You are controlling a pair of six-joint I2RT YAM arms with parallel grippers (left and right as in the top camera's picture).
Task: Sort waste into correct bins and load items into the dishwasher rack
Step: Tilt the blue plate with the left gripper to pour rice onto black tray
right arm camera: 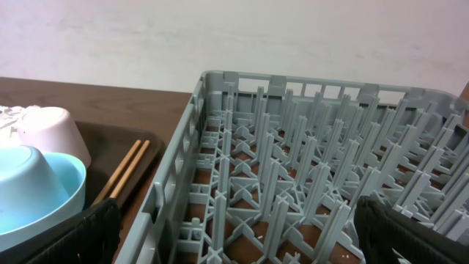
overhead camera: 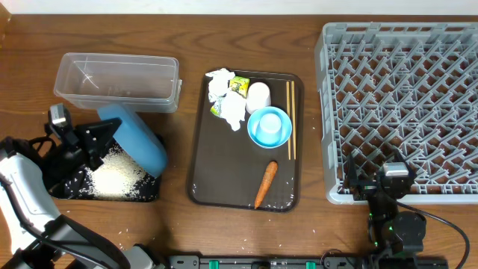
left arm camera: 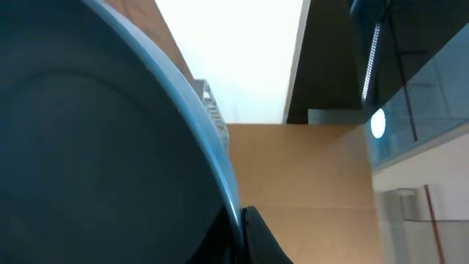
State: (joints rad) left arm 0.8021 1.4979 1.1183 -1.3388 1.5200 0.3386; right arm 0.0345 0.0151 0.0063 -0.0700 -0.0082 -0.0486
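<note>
Rice grains point(overhead camera: 116, 178) in black tray point(overhead camera: 151, 197), beneath plate point(overhead camera: 138, 140) in left gripper point(overhead camera: 110, 132)

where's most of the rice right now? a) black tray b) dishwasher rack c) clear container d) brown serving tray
a: the white rice grains lie heaped in the black tray, under the tilted blue plate, and none shows in the clear container.
</note>
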